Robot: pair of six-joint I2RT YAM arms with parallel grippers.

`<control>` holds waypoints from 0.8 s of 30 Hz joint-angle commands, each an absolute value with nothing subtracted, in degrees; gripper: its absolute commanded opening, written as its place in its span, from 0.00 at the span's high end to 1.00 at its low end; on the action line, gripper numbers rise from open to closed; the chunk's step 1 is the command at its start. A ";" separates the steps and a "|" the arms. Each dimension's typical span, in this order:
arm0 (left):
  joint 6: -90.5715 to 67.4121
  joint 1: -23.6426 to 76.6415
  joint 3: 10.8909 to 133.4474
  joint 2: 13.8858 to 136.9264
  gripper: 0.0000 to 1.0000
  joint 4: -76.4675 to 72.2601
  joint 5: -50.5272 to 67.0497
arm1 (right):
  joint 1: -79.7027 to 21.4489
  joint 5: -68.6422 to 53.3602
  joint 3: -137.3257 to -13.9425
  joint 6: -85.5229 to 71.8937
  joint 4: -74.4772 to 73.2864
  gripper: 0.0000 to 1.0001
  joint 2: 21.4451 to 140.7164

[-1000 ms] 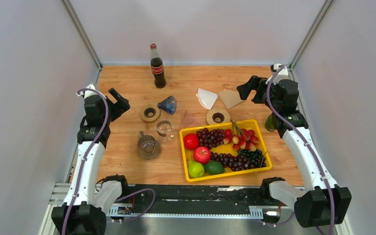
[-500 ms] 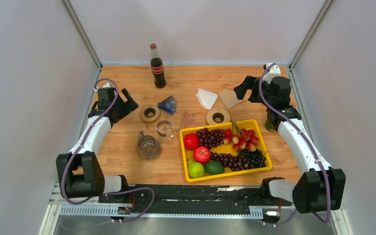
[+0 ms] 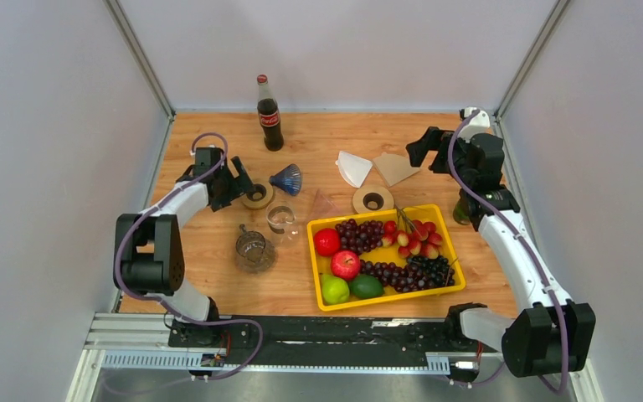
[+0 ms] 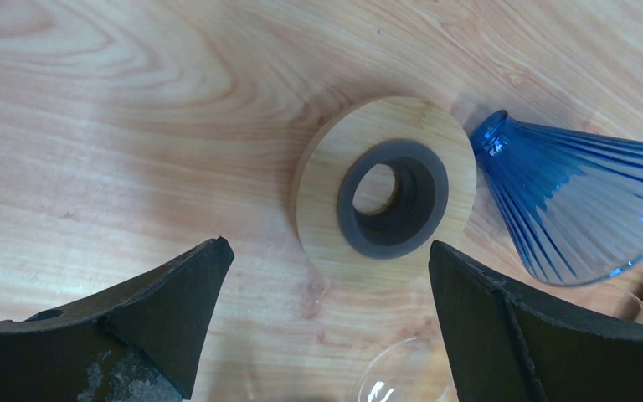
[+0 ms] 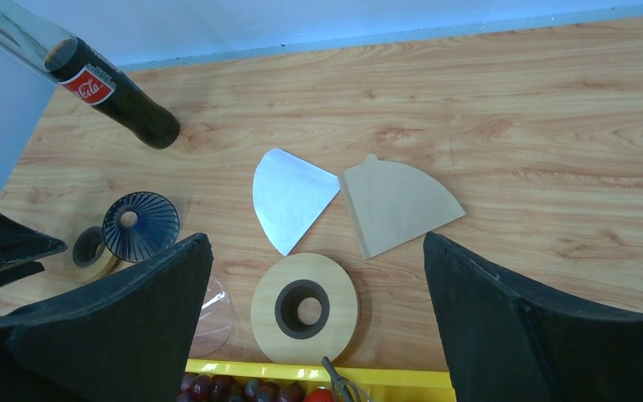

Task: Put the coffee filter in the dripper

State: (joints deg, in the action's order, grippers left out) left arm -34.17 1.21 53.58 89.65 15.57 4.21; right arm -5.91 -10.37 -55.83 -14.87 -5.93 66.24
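A white coffee filter [image 3: 353, 167] lies flat on the far table beside a brown filter [image 3: 393, 167]; both show in the right wrist view, white [image 5: 289, 197] and brown [image 5: 398, 205]. A blue ribbed dripper [image 3: 287, 178] lies on its side, seen close in the left wrist view [image 4: 578, 201]. My left gripper [image 3: 239, 180] is open and empty, low over a wooden ring [image 4: 335, 167] just left of the dripper, jaws [image 4: 326, 247] wide apart. My right gripper [image 3: 423, 149] is open and empty above the filters, jaws [image 5: 314, 239] spread.
A second wooden ring [image 3: 372, 200] and a clear glass cone [image 3: 322, 203] sit near the yellow fruit tray [image 3: 448, 243]. A glass cup [image 3: 281, 219] and a glass server [image 3: 254, 249] stand front left. A cola bottle [image 3: 269, 115] stands at the back.
My left arm has swung right and down from the left edge to the wooden ring beside the blue dripper. My right gripper has barely shifted.
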 commanded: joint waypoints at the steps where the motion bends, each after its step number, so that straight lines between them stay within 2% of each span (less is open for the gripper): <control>1: -32.40 3.89 59.15 93.35 0.01 16.67 -1.43 | -5.84 -9.88 -54.77 -14.86 -3.38 0.00 64.30; 7: -32.52 5.04 61.33 97.55 0.13 19.35 -4.07 | -5.88 -10.66 -54.19 -14.26 -3.32 0.00 64.19; 16: -33.45 7.31 64.81 102.64 0.17 22.88 -8.77 | -5.84 -11.44 -53.08 -14.06 -3.34 0.00 63.09; 24: -34.50 7.66 65.10 104.88 0.25 23.40 -8.91 | -5.87 -11.38 -52.82 -13.71 -3.34 0.00 62.63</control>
